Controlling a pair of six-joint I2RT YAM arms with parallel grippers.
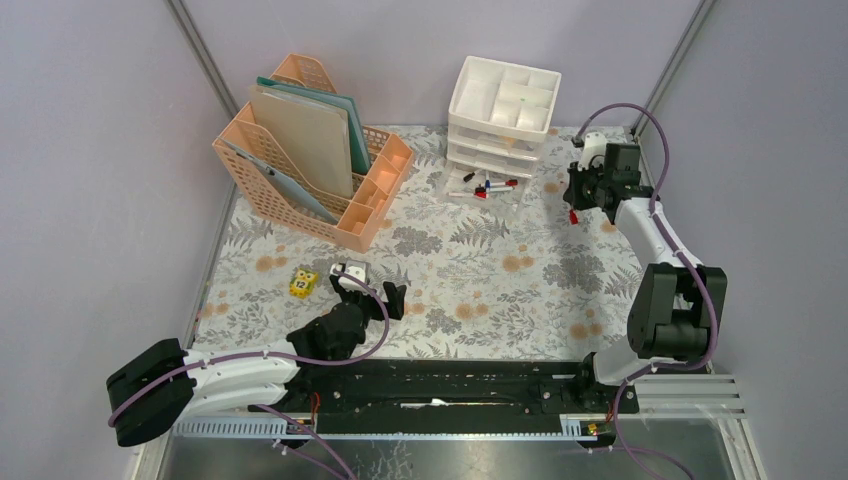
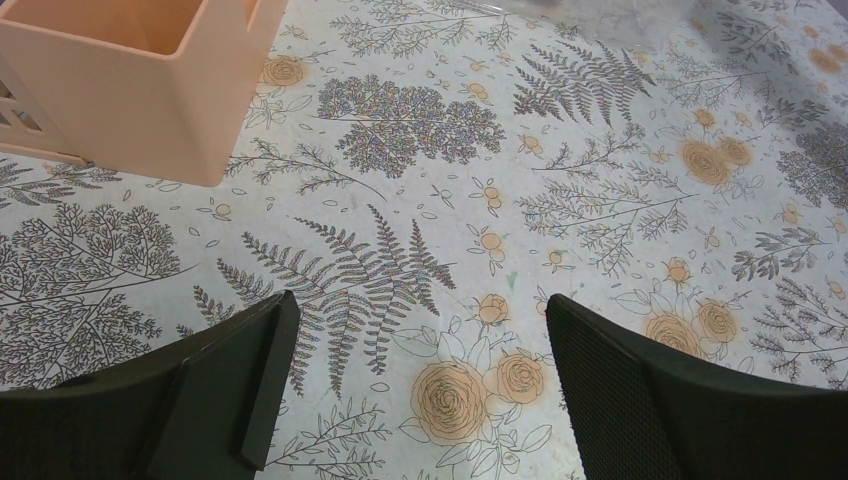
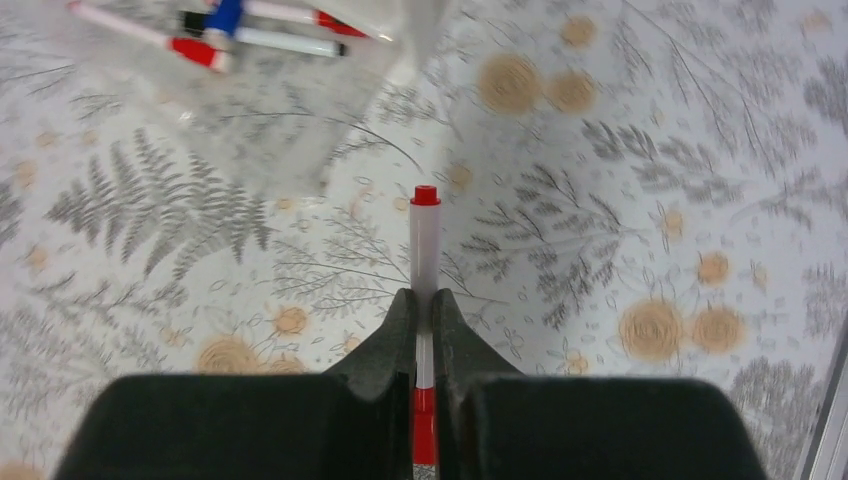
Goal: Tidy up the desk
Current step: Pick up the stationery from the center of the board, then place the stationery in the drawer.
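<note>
Right of the white drawer unit (image 1: pixel 503 112), the right gripper (image 3: pixel 422 300) clenches its jaws on a red-capped marker (image 3: pixel 424 235). More markers (image 1: pixel 487 186) lie at the unit's front. Well left of the unit, the left gripper (image 2: pixel 420 325) holds its jaws released over the tabletop (image 1: pixel 480 260).

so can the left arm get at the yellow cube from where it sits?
Probably yes. The left gripper is open, just right of the yellow cube, with only bare desk between them; the peach file rack stands farther back.
</note>
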